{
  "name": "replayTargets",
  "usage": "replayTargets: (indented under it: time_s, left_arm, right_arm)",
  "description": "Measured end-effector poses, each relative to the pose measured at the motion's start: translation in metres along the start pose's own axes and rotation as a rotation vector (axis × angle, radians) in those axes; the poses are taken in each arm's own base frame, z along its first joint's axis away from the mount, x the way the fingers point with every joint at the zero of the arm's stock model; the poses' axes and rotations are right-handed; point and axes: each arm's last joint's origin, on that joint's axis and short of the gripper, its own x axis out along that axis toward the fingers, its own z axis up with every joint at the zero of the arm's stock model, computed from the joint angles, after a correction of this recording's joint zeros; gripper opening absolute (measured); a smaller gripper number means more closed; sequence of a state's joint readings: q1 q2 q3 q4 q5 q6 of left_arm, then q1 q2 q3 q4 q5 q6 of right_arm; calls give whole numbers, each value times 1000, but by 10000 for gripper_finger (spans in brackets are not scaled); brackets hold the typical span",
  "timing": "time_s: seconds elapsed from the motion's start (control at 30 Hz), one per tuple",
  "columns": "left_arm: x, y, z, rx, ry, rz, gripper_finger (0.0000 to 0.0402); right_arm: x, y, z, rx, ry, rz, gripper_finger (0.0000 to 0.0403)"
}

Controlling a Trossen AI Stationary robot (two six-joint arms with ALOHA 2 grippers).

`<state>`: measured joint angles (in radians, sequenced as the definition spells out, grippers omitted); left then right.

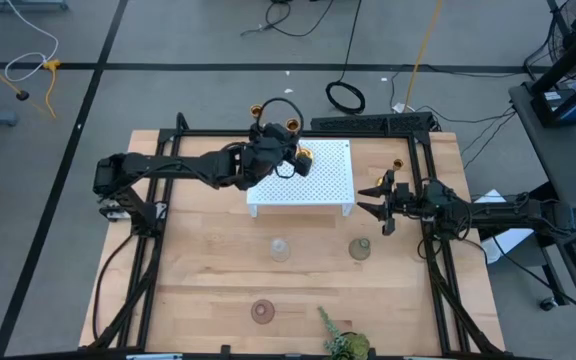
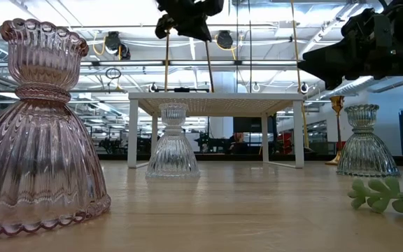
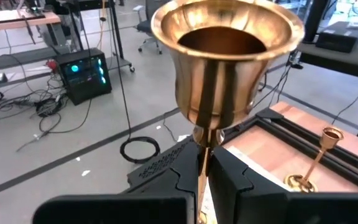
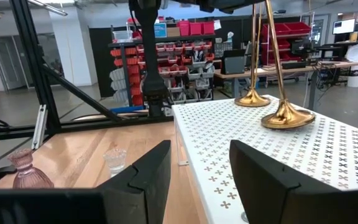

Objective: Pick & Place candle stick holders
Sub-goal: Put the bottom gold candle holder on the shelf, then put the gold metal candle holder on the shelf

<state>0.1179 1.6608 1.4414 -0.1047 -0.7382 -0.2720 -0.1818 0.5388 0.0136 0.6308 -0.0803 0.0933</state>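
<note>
A gold candlestick (image 3: 229, 68) is gripped by its thin stem in the left pincer (image 1: 280, 150), whose fingers (image 3: 244, 180) are closed tight against the stem just under the cup. It is held upright, long axis vertical, over the far middle part of the white perforated stand (image 1: 308, 178) at mid-worktop. In the right wrist view two gold round bases (image 4: 286, 117) are seen at the stand's top; whether the held one is touching down cannot be told. The coming move is judged to turn on that upright axis staying square to the stand.

To the right, a third gold candlestick (image 1: 398, 163) stands near the worktop's (image 1: 208, 290) far right edge, just beside the right pincer (image 1: 380, 200), which is partly open and empty, facing the stand. The squat glass holders, pink (image 1: 262, 311), clear (image 1: 281, 248) and green (image 1: 359, 249), stand nearer.
</note>
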Motion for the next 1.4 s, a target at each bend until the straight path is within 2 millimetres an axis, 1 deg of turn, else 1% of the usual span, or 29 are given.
replayTargets:
  time_s: [0.27,0.53,0.9,1.4]
  left_arm:
    - [5,6,1,-1,2,23,24]
    - [5,6,1,0,3,24,28]
    - [5,6,1,5,7,17,82]
    - [6,7,3,0,-9,15,85]
  right_arm:
    - [0,0,-1,1,10,-1,155]
    - [0,0,-1,1,13,-1,155]
    - [0,0,-1,1,11,-1,155]
    - [0,0,-1,0,7,-2,155]
